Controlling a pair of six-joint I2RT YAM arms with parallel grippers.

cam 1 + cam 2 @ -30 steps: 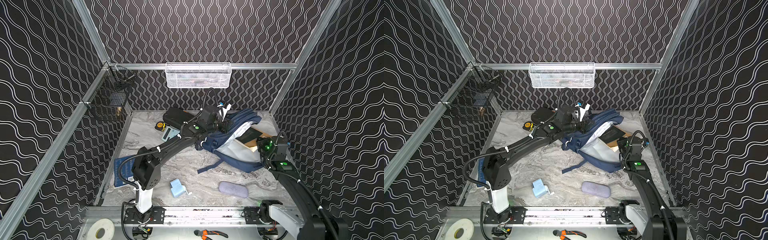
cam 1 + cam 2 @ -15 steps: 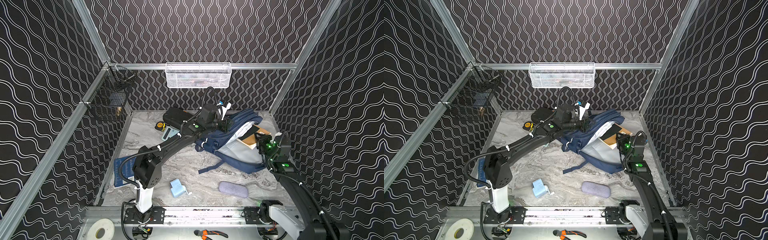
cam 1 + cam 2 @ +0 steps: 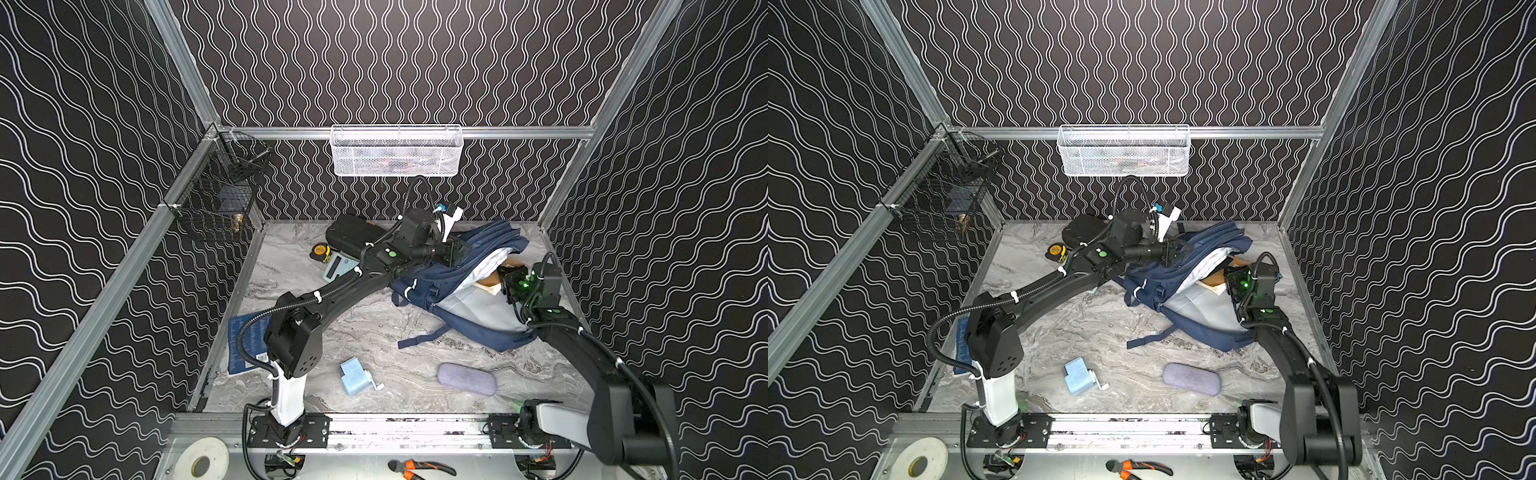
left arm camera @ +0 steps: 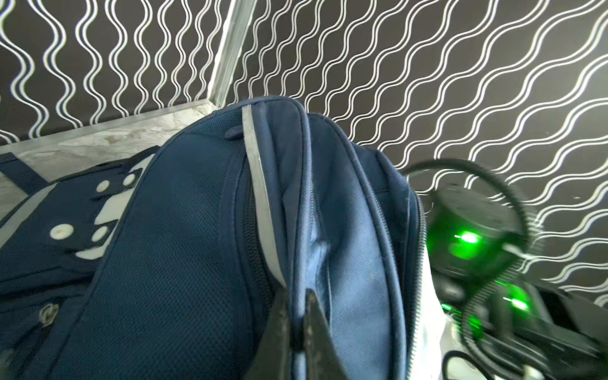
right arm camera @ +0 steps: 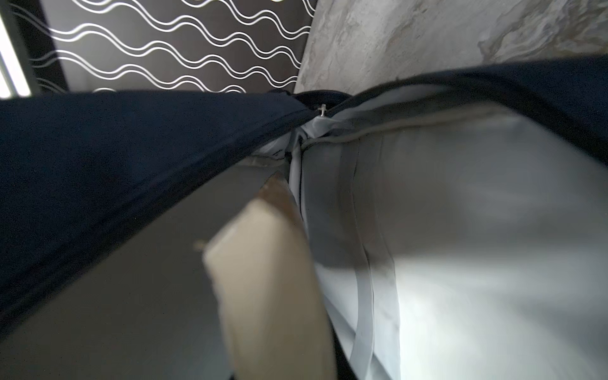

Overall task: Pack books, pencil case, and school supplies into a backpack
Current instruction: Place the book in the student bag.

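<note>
The navy backpack (image 3: 432,286) lies at the back right, its white-lined mouth facing right. My left gripper (image 4: 296,316) is shut on a raised edge of the backpack's (image 4: 184,230) fabric and holds the mouth open. My right gripper (image 3: 505,278) is at the mouth, shut on the black book; its tan edge (image 5: 263,263) reaches into the lining, and its fingers are hidden. The blue book (image 3: 245,345) lies at the left edge. The pencil case (image 3: 467,379) and sharpener (image 3: 355,376) sit near the front. The calculator (image 3: 338,266) lies beside the left arm.
A black hard case (image 3: 353,239) and a yellow tape measure (image 3: 320,252) sit at the back left. A white wire basket (image 3: 397,151) hangs on the back wall, a black one (image 3: 216,199) on the left wall. Tape roll (image 3: 201,461) and pliers (image 3: 419,467) lie outside the front rail.
My right gripper has carried the black book toward the back and left, deeper into the backpack's mouth. My left gripper has stayed almost still, holding the backpack's edge.
</note>
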